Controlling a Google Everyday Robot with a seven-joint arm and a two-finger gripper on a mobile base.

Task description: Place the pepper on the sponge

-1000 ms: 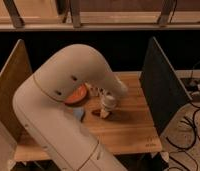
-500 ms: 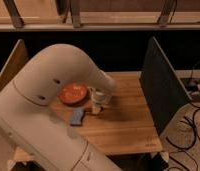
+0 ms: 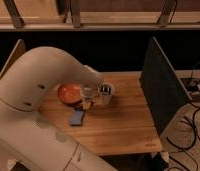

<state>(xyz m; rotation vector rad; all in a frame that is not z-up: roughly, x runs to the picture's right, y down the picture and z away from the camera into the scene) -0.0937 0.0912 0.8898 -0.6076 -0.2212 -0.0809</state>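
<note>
Gripper [image 3: 87, 101] beside bowl [image 3: 68, 93], sponge [image 3: 77, 117] just nearer camera; grip state cannot be told.

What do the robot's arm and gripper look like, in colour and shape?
The arm is cream-white, with thick, smooth, rounded shells and small dark dots on its side. The gripper, over the table right of the orange bowl, is pale with a dark patch.

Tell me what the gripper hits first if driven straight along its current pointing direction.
Most likely the bare table just below it. The gripper points downward, right of the orange-red bowl and up-right of the sponge; neither seems in its line. Depth is unclear.
</note>
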